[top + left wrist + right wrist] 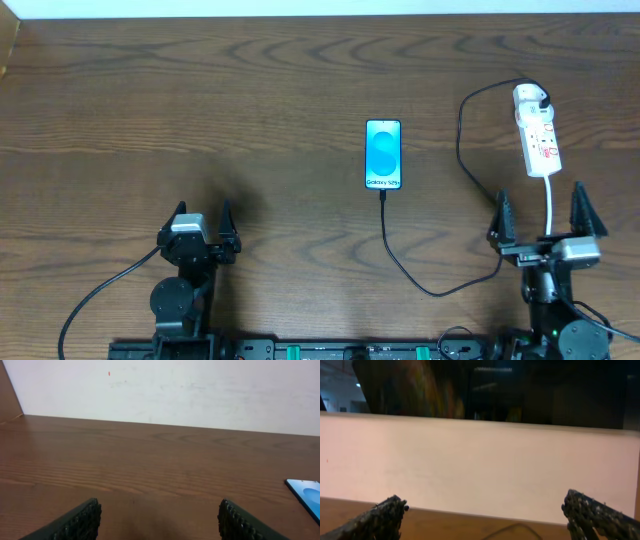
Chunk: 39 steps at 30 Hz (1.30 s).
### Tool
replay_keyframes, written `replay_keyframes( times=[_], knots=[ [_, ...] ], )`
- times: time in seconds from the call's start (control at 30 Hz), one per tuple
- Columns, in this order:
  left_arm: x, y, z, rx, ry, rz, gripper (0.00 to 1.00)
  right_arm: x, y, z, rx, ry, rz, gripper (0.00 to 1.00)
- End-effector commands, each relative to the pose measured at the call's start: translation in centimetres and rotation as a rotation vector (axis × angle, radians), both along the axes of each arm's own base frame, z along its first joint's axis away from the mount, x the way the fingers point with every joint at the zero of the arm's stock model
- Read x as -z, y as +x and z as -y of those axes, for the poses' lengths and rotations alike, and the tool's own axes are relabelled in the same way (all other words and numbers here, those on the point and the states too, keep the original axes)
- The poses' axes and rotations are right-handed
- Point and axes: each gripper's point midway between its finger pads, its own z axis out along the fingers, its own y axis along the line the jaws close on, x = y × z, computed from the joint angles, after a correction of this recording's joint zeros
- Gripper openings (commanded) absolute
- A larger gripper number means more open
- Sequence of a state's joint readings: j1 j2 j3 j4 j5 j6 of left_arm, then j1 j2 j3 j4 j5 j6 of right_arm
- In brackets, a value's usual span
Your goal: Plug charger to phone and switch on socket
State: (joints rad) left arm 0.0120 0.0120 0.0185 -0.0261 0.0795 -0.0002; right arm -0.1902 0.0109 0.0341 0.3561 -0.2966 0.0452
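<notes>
**Both tools parted and empty, charger tip at the phone**

From overhead, we see the left tool (pixel 203 212) with its jaws apart, holding nothing, above the bare brown worktop (pixel 150 100). The phone (pixel 383 154) lies flat, screen lit blue, ahead of this tool and well off to its right. The right tool (pixel 540 205) also stands wide apart and empty. The phone is ahead of it and to its left. The socket (pixel 537 135) lies just ahead of the right tool, and its white cord (pixel 551 200) runs back between that tool's fingers. The charger (pixel 400 265) leaves a black plug (pixel 530 97) at the socket's far end, loops left of the right tool, and its tip meets the phone's near short edge. We cannot tell how the switch stands.

On the left wrist view, the two fingers (pixel 80 520) sit far apart over the worktop with nothing between them. A corner of the phone (pixel 306 494) shows at the right edge, ahead and to the right. A pale wall (pixel 175 390) stands beyond.

On the right wrist view, the fingers (pixel 380 517) are spread wide and empty, facing the wall (pixel 480 460). A thin dark line lies low between them; we cannot tell what it is.
</notes>
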Motion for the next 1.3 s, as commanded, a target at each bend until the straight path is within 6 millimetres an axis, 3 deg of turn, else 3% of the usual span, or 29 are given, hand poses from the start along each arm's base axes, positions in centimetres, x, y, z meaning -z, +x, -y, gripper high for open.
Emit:
replay_keyframes(
  times=[0.0,0.37,0.6,0.97,1.27],
  knots=[
    [1.4,-0.1,0.3,0.016,0.005,-0.043,0.75,1.3,0.4,-0.1,-0.012,0.019,-0.030,0.99],
    [1.4,-0.1,0.3,0.016,0.005,-0.043,0.75,2.0,0.6,-0.1,-0.011,0.009,-0.058,0.99],
    [1.4,-0.1,0.3,0.016,0.005,-0.043,0.75,2.8,0.7,-1.2,-0.045,-0.080,-0.078,0.99],
    [1.4,-0.1,0.3,0.016,0.005,-0.043,0.75,6.4,1.2,-2.7,-0.088,-0.183,-0.203,0.99],
    [1.4,-0.1,0.3,0.016,0.005,-0.043,0.75,8.5,1.5,-2.5,-0.088,-0.172,-0.295,0.99]
  ],
)
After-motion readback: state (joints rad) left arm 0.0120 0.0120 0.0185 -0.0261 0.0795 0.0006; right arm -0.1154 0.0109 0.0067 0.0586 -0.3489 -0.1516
